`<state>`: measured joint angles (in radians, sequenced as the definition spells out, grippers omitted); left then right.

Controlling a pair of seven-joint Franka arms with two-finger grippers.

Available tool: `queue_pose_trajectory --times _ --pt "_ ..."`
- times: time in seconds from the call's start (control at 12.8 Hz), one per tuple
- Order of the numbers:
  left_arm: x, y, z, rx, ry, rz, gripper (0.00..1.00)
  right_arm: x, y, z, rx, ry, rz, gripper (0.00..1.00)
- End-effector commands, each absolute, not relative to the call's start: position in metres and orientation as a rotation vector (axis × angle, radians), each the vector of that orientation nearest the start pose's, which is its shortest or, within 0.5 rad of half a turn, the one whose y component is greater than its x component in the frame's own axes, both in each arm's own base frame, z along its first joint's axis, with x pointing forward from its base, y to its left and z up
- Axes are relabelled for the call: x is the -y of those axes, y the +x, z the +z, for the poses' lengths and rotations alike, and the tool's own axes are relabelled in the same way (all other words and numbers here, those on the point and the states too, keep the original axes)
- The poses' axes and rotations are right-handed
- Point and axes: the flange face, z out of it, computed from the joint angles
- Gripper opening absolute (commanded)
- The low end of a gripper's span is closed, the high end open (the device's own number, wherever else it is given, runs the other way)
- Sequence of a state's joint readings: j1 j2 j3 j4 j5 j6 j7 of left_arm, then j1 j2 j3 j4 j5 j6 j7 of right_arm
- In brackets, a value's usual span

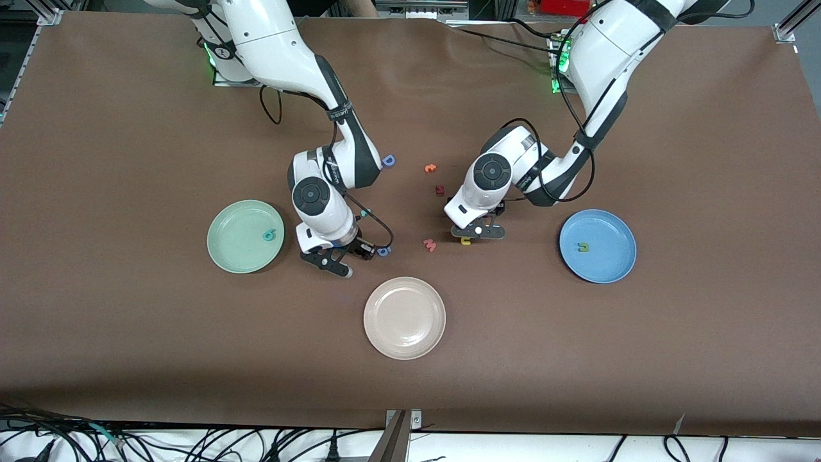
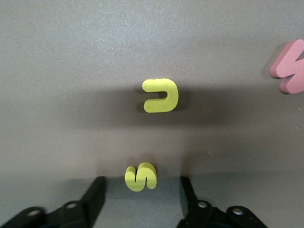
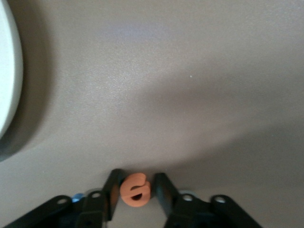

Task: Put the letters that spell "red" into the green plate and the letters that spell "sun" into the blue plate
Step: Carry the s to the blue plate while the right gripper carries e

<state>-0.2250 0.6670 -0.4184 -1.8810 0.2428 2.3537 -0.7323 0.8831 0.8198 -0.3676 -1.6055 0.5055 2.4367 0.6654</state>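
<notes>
**Both jaws down among the foam letters at mid-counter**

The round pale mint-green plate [image 1: 224,256] sits toward the right arm's end of the counter, about halfway between the base edge and the edge nearest the front camera. A tiny teal foam letter d [image 1: 272,235] lies in it.

The right jaws are low at the counter just beside that plate, on its mid-counter side. They are pinched narrow on a tiny orange foam letter e [image 3: 135,189], with both pads against it. A small blue foam letter [image 1: 383,252] lies just beside them, and a blue capital D [image 1: 389,160] lies closer to the base edge.

A round beige-white plate [image 1: 375,321] sits at mid-counter, nearest the front camera's edge. Farther from that edge are a pink foam m [image 1: 430,244], a dark red letter [image 1: 440,190] and an orange-red letter [image 1: 430,168].

The left jaws are low over the middle of the counter. They stand partly apart around a tiny yellow foam letter s [image 2: 140,176], with a gap on each side of it. A yellow foam letter u [image 1: 466,240] lies just beside them.

The round medium-blue plate [image 1: 603,263] sits toward the left arm's end, with an olive-green foam letter n [image 1: 583,247] in it.
</notes>
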Motion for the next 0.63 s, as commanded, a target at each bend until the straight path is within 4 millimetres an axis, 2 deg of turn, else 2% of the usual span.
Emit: queue_pose_trajectory --times 0.0,0.08,0.16,0.39,0.55 --pt "0.361 0.501 0.167 -0.061 -3.114 0.212 0.31 -0.38 0.593 0.167 -0.61 -2.954 -0.059 0.27" --pt "0.359 0.503 0.169 -0.054 -3.115 0.208 0.18 -0.379 0.594 0.167 -0.61 -2.954 -0.06 0.27" --pt "0.359 0.503 0.17 -0.054 -3.115 0.207 0.12 -0.381 0.593 0.166 -0.606 -2.954 -0.058 0.27" --pt "0.356 0.506 0.176 -0.061 -3.11 0.202 0.11 -0.381 0.594 0.172 -0.598 -2.952 -0.057 0.27" --pt "0.345 0.517 0.19 -0.04 -3.098 0.193 0.11 -0.379 0.594 0.176 -0.594 -2.96 -0.038 0.27"
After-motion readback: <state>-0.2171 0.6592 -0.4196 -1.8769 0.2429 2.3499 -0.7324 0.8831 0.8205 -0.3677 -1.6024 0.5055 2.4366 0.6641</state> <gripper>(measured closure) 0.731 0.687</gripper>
